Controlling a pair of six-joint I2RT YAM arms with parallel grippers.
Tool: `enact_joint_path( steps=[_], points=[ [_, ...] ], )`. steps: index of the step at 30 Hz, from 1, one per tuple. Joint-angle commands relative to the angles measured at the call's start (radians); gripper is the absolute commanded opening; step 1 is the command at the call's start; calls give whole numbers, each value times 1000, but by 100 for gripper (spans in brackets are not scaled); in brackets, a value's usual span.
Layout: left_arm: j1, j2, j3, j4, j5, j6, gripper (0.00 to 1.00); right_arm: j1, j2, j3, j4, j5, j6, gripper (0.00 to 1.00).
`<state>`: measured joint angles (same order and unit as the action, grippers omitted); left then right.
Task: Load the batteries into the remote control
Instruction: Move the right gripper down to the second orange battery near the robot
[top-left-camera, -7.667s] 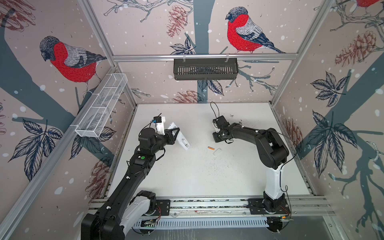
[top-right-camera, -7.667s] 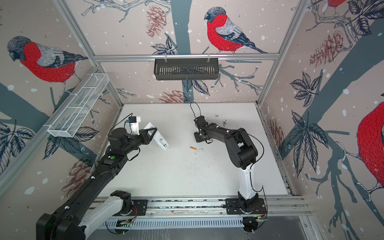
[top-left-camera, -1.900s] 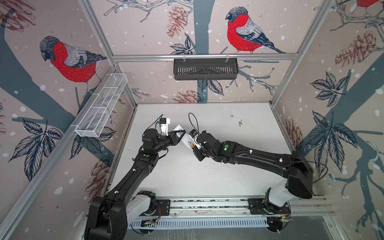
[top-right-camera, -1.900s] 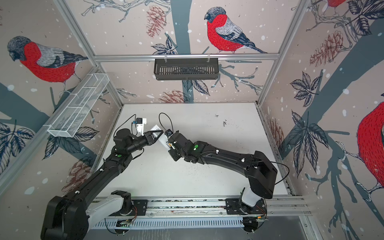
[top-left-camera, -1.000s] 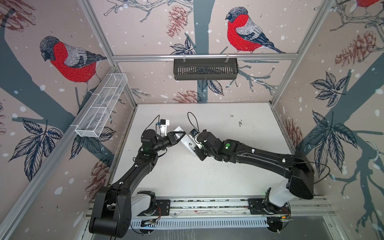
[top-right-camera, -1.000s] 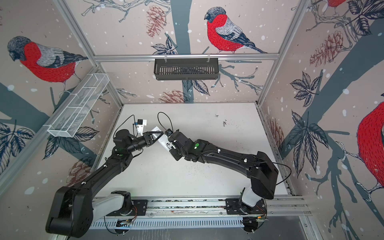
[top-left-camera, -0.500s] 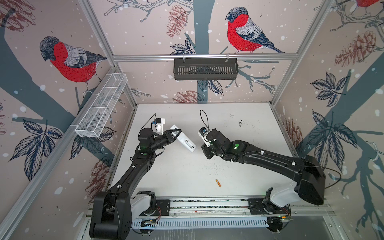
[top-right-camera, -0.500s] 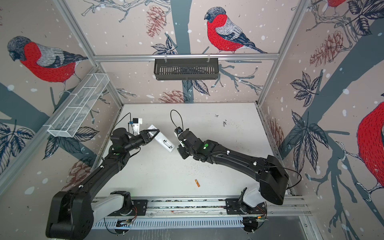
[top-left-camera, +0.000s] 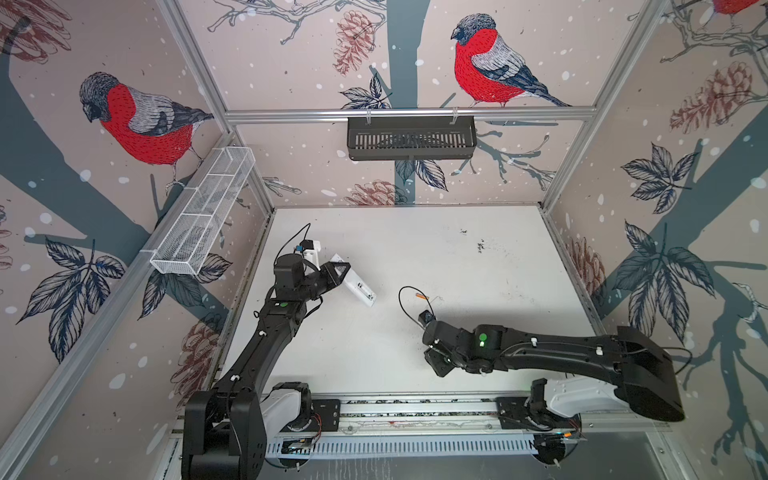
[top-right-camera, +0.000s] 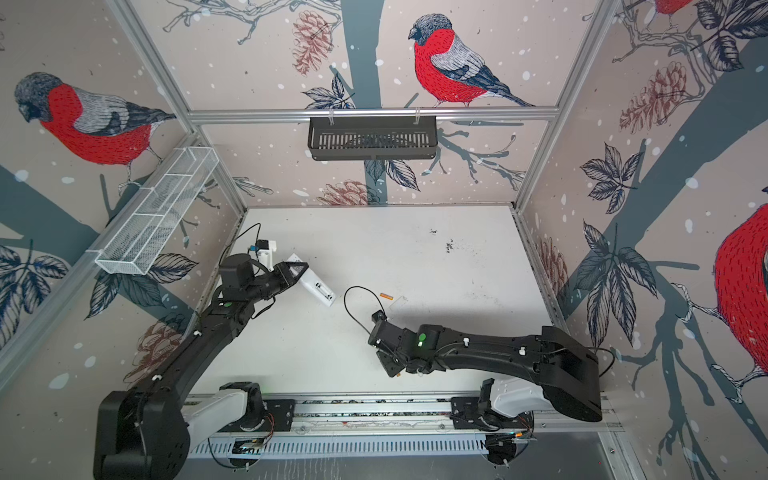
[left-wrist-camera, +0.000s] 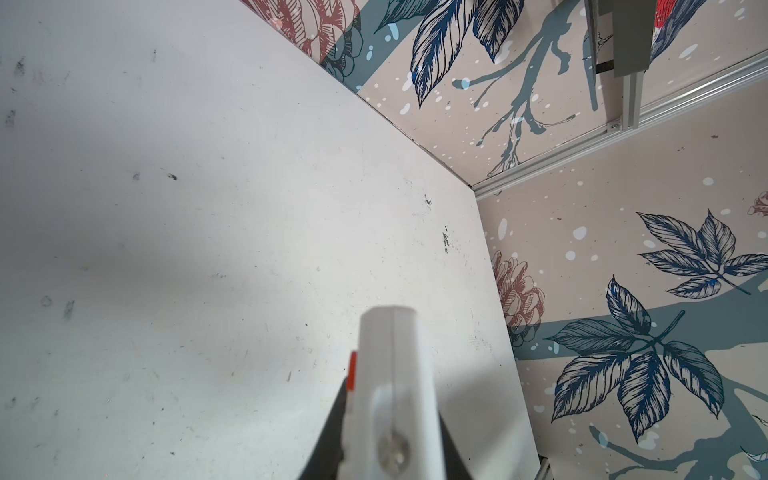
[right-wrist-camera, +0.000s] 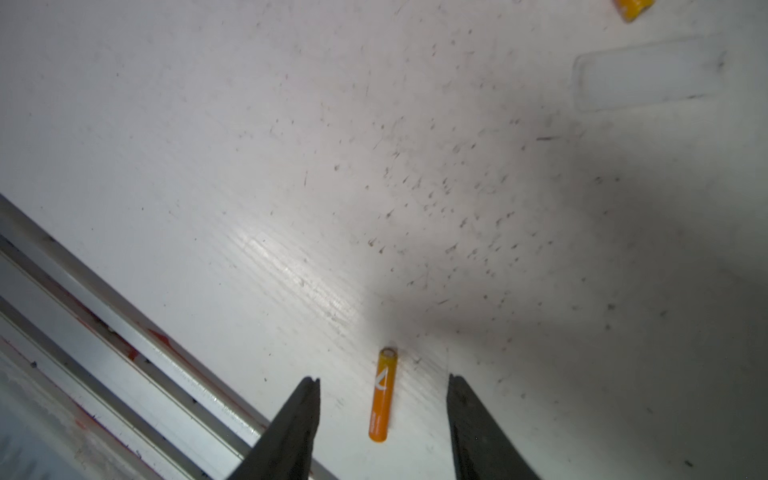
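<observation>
1. Right tool (right-wrist-camera: 383, 379): jaws part open, nothing held. Its black fingers (right-wrist-camera: 291, 424) taper to narrow tips, one on each side of a battery (right-wrist-camera: 383, 399), and neither touches it.
2. Key relation — that battery lies flat on the surface (top-left-camera: 415, 249) near the front edge, just inside the metal rail (right-wrist-camera: 104, 299), directly between the fingertips. Its long axis runs along the fingers' reach with the paler ringed end pointing away from the wrist. Closing would pinch it across its width.
3. The right arm is right above it. The left arm is well apart and occupied.
4. Left tool (top-left-camera: 334, 273): clamped shut on one end of the remote control (top-left-camera: 358, 287), over the left part of the surface. The free end slants toward the middle and appears lifted clear. A small recess shows on the upward face; it is too small to say that it is the battery bay.
5. The second battery (top-left-camera: 421, 296) lies near the middle of the surface, with the cover piece (top-left-camera: 436, 300) just beside it.
6. Materials: the batteries are smooth glossy orange cylinders with a white mark, so they should roll easily. The remote control is hard white plastic with a rounded end. The cover piece is thin and flat with rounded corners, and nearly blends in. The surface is white, scuffed and faintly grained.
7. Judgement — the next move is a short descent and a squeeze. An off-centre touch could roll the battery toward the rail
</observation>
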<state>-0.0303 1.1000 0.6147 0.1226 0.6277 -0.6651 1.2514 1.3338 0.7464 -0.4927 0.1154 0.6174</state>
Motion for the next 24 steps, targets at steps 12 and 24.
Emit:
enact_joint_path(
  steps=[12,24],
  points=[
    [0,-1,-41,81,59,-25,6,82,49,-70,-4,-21,134,37],
    [-37,7,-89,121,55,-48,5,80,74,-86,9,-1,130,27]
  ],
)
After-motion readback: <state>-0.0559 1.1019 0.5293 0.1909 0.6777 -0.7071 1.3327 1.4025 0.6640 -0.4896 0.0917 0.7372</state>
